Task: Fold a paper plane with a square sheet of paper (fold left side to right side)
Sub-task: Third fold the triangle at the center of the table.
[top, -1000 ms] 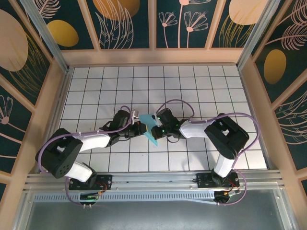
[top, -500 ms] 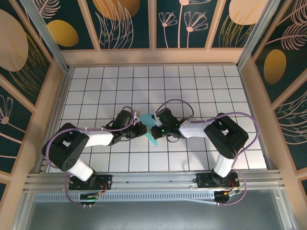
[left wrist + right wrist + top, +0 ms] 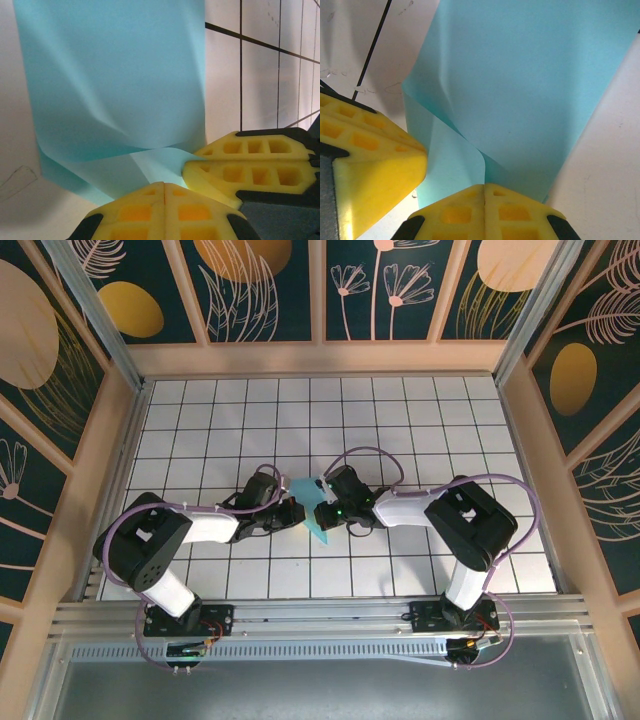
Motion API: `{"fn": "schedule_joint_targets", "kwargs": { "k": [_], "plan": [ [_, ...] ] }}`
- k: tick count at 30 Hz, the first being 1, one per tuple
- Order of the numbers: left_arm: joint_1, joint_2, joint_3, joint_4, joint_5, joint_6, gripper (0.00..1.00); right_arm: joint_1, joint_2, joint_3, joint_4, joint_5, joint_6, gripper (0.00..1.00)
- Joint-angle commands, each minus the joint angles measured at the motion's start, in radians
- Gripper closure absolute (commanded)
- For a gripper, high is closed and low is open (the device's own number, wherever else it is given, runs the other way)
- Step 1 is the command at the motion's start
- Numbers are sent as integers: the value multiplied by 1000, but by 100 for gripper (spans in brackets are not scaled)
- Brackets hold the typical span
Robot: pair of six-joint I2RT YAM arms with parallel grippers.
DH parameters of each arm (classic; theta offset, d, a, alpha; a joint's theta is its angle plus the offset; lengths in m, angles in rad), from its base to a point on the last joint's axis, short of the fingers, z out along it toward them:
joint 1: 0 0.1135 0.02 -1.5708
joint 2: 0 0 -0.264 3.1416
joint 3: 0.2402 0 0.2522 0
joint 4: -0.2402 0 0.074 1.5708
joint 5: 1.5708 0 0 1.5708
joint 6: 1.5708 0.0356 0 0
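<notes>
The square sheet of paper (image 3: 321,533) is turquoise and folded over into a narrow layered shape at mid-table, between both grippers. My left gripper (image 3: 297,512) is shut, its tips resting against the sheet's near edge (image 3: 115,75); I see no paper between its jaws (image 3: 165,192). My right gripper (image 3: 323,511) is shut, and a curled flap of the sheet (image 3: 520,75) runs into the seam of its jaws (image 3: 485,192). The right gripper's fingers (image 3: 250,170) meet that flap in the left wrist view. A left finger (image 3: 370,165) sits close beside the sheet in the right wrist view.
The white tiled table (image 3: 400,420) is walled by peach-framed panels (image 3: 320,355) at the back and on both sides. A metal rail (image 3: 320,615) with both arm bases runs along the near edge. The grippers' tips stand almost nose to nose.
The left arm's elbow has swung right and towards the table's middle while its gripper stayed at the paper. The right arm and the paper have hardly moved.
</notes>
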Motion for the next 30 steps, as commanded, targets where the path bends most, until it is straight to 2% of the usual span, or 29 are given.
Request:
{"fn": "schedule_joint_targets", "kwargs": {
  "k": [1,30],
  "plan": [
    [-8,-6,7,-33,-25,25,100,1,58,-18,-102,23,1,100],
    [-8,1,-6,-101,-86,57,100,2,57,-13,-100,29,5,100]
  ]
}}
